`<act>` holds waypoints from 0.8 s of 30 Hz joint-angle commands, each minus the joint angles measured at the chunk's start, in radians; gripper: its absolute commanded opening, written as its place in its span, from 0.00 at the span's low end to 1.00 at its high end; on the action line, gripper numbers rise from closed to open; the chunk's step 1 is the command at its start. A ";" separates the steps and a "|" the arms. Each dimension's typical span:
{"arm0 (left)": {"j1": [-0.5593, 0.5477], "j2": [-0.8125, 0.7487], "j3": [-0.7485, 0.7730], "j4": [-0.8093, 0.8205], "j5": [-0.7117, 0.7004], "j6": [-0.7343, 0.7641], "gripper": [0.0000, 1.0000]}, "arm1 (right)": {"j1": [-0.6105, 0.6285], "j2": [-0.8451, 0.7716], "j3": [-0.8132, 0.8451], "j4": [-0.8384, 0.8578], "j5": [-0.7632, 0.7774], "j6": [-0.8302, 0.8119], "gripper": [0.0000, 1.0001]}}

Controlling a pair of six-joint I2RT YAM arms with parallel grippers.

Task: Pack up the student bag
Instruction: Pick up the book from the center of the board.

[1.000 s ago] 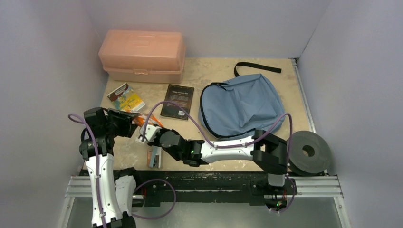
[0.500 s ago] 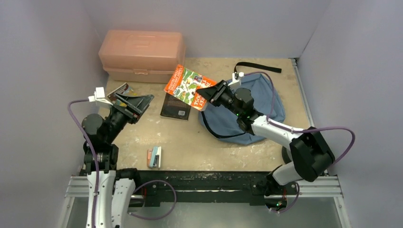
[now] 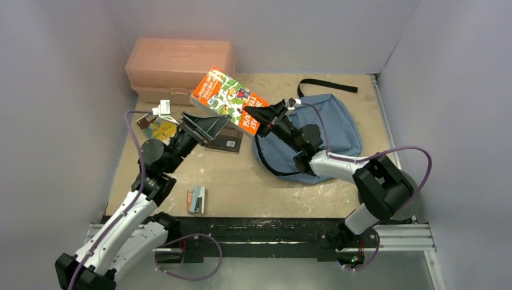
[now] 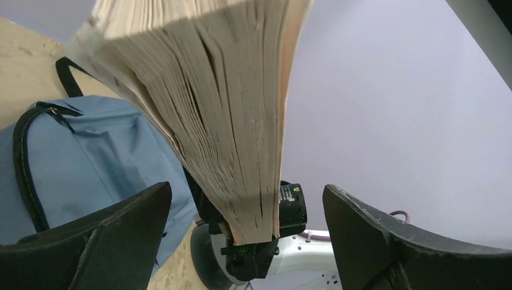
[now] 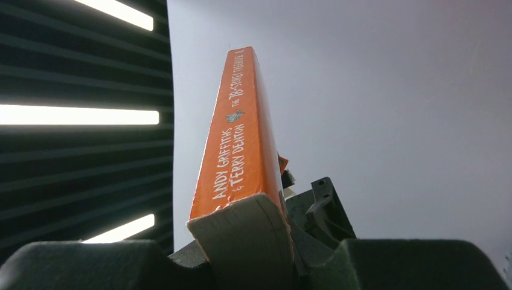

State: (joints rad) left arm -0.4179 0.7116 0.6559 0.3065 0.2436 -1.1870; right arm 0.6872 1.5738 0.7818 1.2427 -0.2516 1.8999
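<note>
Student bag (image 3: pixel 344 130) flat on worktop (image 3: pixel 253 175), far right, beneath my right forearm. My right end effector (image 3: pixel 258 116) clenched on orange paperback (image 3: pixel 224 96) — corner grip only, book could pivot or slip. My left end effector (image 3: pixel 208 124) released, jaws straddling page edge, untouching. Salmon box (image 3: pixel 180 69) close behind; open worktop in front.

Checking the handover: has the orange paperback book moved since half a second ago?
Yes. The orange paperback book, pinched by the right gripper, has shifted left and back, toward the fixed salmon-pink plastic box.
</note>
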 commanded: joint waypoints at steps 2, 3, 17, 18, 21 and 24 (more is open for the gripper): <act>-0.111 0.071 -0.015 0.250 -0.231 0.100 0.94 | 0.012 -0.043 0.059 0.154 0.041 0.071 0.00; -0.121 0.088 -0.017 0.264 -0.266 0.099 0.92 | 0.013 -0.047 0.052 0.148 0.045 0.067 0.00; -0.263 0.084 -0.012 0.093 -0.628 0.248 0.01 | 0.073 -0.225 -0.076 -0.172 0.168 -0.268 0.32; -0.263 0.060 -0.005 0.027 -0.651 0.264 0.00 | 0.067 -0.268 -0.071 -0.297 0.160 -0.340 0.48; -0.264 -0.021 0.037 -0.177 -0.715 0.372 0.00 | 0.061 -0.405 -0.055 -0.671 0.217 -0.661 0.83; -0.262 -0.086 0.130 -0.514 -0.815 0.419 0.00 | 0.063 -0.503 -0.023 -1.048 0.343 -1.025 0.97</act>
State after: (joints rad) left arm -0.6964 0.7120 0.6514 0.1894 -0.3462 -0.9421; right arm 0.7597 1.2026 0.7010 0.6800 -0.0772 1.4044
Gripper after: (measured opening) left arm 0.264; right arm 0.913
